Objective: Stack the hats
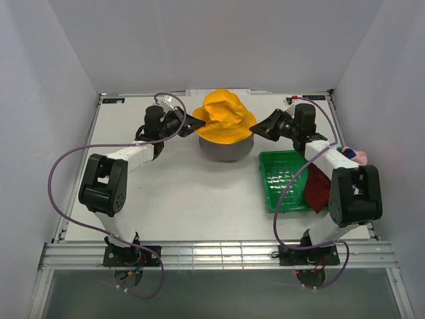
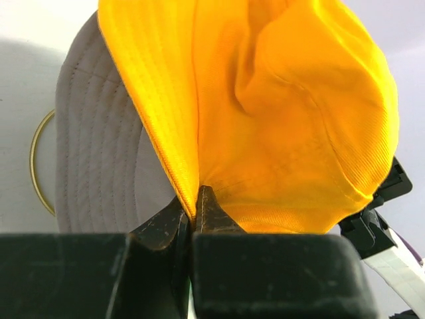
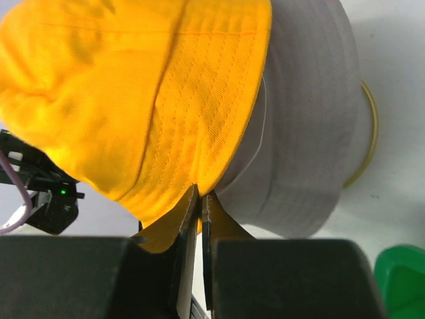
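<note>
A yellow hat (image 1: 224, 116) lies rumpled over a grey hat (image 1: 222, 151) at the back centre. My left gripper (image 1: 199, 123) is shut on the yellow brim's left edge, with the fabric pinched between its jaws (image 2: 194, 199). My right gripper (image 1: 255, 126) is shut on the brim's right edge (image 3: 200, 193). In the wrist views the yellow hat (image 2: 285, 119) (image 3: 133, 100) covers most of the grey hat (image 2: 93, 153) (image 3: 312, 133). A dark red hat (image 1: 319, 189) lies beside the right arm. A pink hat (image 1: 360, 157) shows at the far right edge.
A gold wire ring of a stand (image 2: 33, 159) (image 3: 368, 139) peeks out under the grey hat. A green plastic tray (image 1: 263, 174) (image 3: 402, 279) sits right of centre, close to the right arm. Grey walls close in the table on three sides.
</note>
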Robot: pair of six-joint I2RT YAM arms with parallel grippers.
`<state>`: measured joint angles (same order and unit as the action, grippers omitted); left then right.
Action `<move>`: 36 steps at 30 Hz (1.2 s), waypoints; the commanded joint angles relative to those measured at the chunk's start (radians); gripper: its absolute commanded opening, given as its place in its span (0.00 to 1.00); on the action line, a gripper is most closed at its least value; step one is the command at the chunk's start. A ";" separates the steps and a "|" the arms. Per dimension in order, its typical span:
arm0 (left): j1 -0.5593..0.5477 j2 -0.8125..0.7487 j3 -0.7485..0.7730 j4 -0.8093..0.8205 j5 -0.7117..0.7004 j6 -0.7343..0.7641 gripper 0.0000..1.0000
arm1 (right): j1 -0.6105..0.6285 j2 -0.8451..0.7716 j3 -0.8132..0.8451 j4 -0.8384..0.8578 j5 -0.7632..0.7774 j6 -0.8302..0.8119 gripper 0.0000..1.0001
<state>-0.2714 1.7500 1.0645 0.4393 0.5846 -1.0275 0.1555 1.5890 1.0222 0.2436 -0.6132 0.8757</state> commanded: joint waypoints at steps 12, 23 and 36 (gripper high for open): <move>0.005 0.002 -0.024 -0.082 -0.092 0.044 0.14 | -0.022 0.098 0.047 -0.268 0.078 -0.205 0.08; 0.012 0.045 -0.047 -0.131 -0.172 0.078 0.13 | -0.022 0.152 0.087 -0.348 0.119 -0.265 0.08; 0.028 0.062 -0.041 -0.183 -0.206 0.112 0.20 | -0.020 0.174 0.160 -0.423 0.136 -0.302 0.08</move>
<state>-0.2821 1.7985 1.0256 0.3580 0.4728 -0.9726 0.1577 1.7435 1.1496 -0.1059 -0.5816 0.6380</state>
